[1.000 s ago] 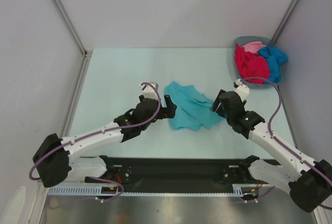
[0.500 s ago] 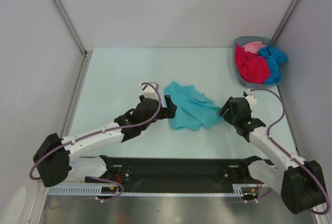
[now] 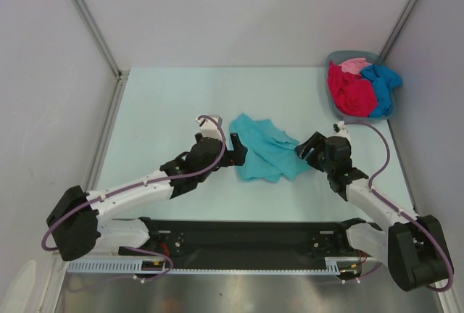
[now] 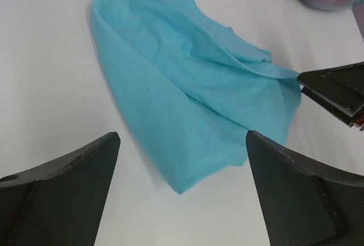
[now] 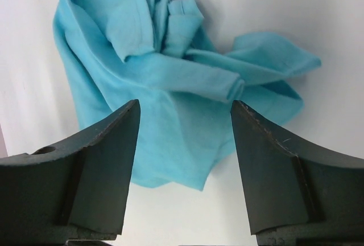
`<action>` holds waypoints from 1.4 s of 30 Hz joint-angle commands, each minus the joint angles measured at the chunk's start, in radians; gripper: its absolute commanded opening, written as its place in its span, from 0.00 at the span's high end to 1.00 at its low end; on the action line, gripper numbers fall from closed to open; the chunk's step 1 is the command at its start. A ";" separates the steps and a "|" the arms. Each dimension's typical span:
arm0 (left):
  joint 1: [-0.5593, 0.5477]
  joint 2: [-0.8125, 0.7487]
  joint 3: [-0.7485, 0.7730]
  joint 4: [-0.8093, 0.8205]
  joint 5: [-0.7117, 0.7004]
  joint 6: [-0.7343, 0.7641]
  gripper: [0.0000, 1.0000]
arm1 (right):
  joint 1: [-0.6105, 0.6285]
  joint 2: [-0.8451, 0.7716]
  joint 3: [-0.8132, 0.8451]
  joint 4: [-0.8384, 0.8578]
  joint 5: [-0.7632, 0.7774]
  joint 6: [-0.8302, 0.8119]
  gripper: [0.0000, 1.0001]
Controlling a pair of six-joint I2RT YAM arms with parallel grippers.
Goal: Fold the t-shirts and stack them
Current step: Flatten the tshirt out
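We find the teal t-shirt crumpled on the table between the two arms, with the left gripper just beside its left edge and the right gripper at its right edge. Both grippers have their fingers spread apart with nothing clamped, and each wrist view shows the cloth ahead of the gap. The red t-shirt, pink t-shirt and blue t-shirt lie heaped in the basket at the far right corner, well apart from both grippers.

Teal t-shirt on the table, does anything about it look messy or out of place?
Yes. The teal t-shirt lies crumpled on the table, bunched into ridges with folds twisted up rather than spread flat. Nothing looks damaged or spilled.
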 commanded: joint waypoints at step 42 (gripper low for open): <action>-0.005 0.015 0.025 0.022 0.014 0.008 0.00 | -0.021 0.030 -0.033 0.067 -0.012 -0.048 0.36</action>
